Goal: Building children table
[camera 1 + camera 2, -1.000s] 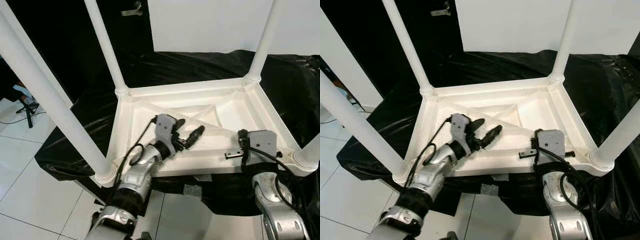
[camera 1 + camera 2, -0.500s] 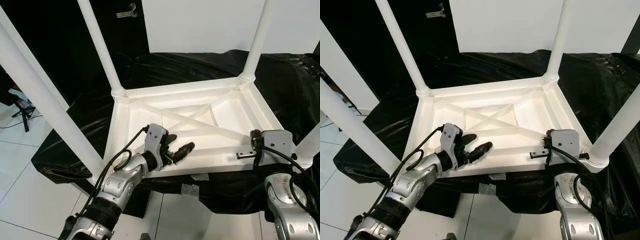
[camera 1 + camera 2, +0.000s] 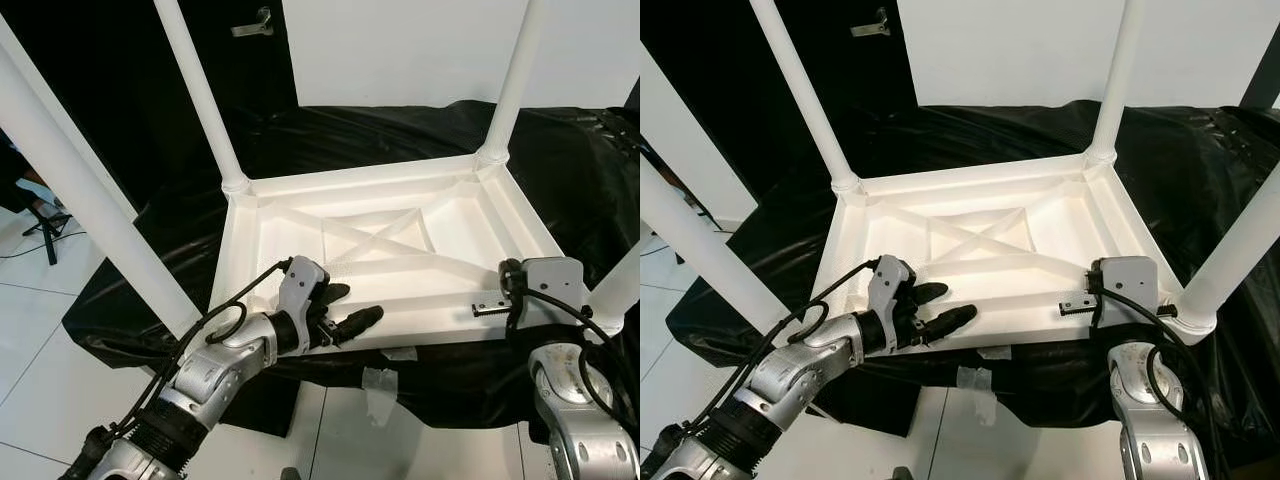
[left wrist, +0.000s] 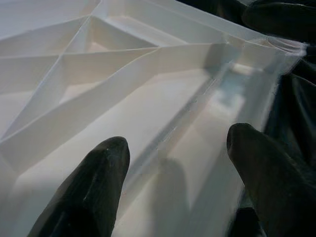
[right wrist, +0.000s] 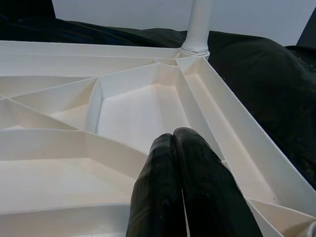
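- The white children's table lies upside down on a worktop draped in black plastic sheet; its ribbed underside faces up, with crossing ribs at the middle; that table is the landmark for everything below.
- Four white legs stand up from the table's corners: the far-left leg, the far-right leg, the near-left leg running up past the picture's edge, and the near-right leg beside the right arm.
- The left gripper hangs at the table's near rim, toward the near-left corner; its fingers are released and spread apart, one over the inside of the tray-like underside and the other at the outer side of the rim; in the left wrist view the rim wall runs up between the two black tips; whether either tip touches the plastic cannot be told.
- The right gripper sits at the table's near rim close to the near-right corner; its fingers are clenched together with nothing between them, pointing over the ribs toward the far-right leg.
- A strip of tape hangs on the black sheet just below the table's near rim.
- Pale floor tiles lie below the worktop on the table's left side; a white wall panel stands behind the table.
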Motion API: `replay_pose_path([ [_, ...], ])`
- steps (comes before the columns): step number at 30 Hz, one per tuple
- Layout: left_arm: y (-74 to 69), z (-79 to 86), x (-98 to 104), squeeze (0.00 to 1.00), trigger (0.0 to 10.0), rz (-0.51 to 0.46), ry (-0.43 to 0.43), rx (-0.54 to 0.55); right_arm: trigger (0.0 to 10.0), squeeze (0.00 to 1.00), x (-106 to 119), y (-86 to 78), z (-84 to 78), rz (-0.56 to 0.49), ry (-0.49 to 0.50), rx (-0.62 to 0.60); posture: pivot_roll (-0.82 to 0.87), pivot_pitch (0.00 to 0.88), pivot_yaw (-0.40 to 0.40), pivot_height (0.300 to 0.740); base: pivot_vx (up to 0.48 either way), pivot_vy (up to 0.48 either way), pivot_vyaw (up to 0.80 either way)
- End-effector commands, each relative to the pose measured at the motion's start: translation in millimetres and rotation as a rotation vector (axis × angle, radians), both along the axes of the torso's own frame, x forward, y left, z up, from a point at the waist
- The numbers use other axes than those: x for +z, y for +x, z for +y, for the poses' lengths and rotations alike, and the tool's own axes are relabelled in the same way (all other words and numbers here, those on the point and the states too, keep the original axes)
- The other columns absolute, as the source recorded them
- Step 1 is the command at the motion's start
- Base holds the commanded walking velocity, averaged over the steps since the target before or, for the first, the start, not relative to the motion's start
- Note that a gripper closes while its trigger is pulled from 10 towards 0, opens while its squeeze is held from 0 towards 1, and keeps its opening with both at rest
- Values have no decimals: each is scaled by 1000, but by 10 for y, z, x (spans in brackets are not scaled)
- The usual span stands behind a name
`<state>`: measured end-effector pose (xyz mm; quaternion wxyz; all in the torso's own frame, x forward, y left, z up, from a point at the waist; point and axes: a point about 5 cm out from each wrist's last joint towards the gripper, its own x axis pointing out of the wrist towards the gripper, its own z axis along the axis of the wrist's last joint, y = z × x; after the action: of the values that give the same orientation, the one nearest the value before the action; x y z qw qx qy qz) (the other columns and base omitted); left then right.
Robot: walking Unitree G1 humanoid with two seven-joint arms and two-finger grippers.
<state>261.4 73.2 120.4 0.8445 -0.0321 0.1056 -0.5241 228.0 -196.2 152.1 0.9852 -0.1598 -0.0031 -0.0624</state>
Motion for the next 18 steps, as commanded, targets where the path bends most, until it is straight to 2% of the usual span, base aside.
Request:
replay_pose_path([
  [1, -419, -20, 57, 0, 10000, 53, -146, -792, 10000, 0, -29, 14, -11, 20, 20, -4, 25, 0, 68, 740, 0, 0, 0],
  [7, -535, -27, -45, 0, 10000, 93, -84, -885, 10000, 0, -20, 40, -49, 21, 11, -11, 23, 0, 62, 740, 0, 0, 0],
  [11, -563, -33, -95, 0, 10000, 105, -44, -912, 10000, 0, -10, 46, -70, 20, 6, -15, 21, 0, 60, 740, 0, 0, 0],
  [14, -567, -39, -252, 0, 10000, 120, 63, -920, 10000, 0, 1, 45, -85, 18, 2, -19, 18, 0, 58, 740, 0, 0, 0],
  [15, -567, -39, -252, 0, 10000, 120, 63, -920, 10000, 0, 1, 45, -85, 18, 2, -19, 18, 0, 58, 740, 0, 0, 0],
  [17, -553, -55, -330, 0, 10000, 116, 132, -911, 10000, 0, 8, 44, -91, 16, 1, -21, 17, 0, 59, 740, 0, 0, 0],
  [18, -553, -55, -330, 0, 10000, 116, 132, -911, 10000, 0, 8, 44, -91, 16, 1, -21, 17, 0, 59, 740, 0, 0, 0],
])
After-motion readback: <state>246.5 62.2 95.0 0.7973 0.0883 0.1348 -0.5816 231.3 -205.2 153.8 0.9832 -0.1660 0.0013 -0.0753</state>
